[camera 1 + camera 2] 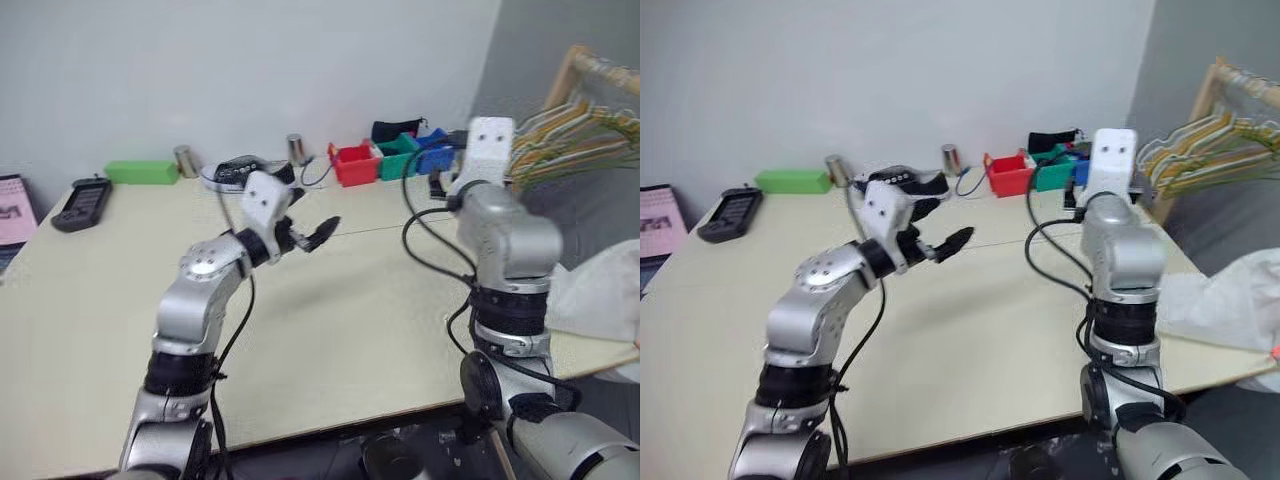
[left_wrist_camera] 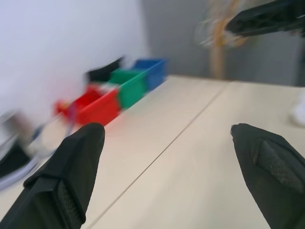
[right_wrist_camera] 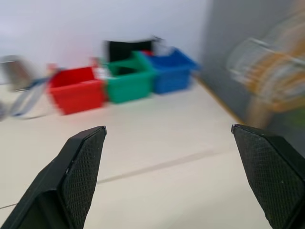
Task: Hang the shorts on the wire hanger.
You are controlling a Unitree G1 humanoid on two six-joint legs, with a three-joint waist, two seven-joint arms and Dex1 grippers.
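**Both end effectors spread and empty over the counter**

The left end effector (image 2: 167, 157) hangs above the pale counter (image 1: 90, 330), fingers spread wide, gripping nothing. The right end effector (image 3: 167, 162) is equally spread and empty, facing the red bin (image 3: 76, 90), green bin (image 3: 128, 78) and blue bin (image 3: 171, 69). The shorts (image 1: 1230, 300) lie at the counter's three o'clock edge, below the bunch of hangers (image 1: 575, 130).

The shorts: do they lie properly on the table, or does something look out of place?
The shorts look out of place: a crumpled white heap at the table's right edge, partly hanging over it. Both grippers, left and right, are open and empty.
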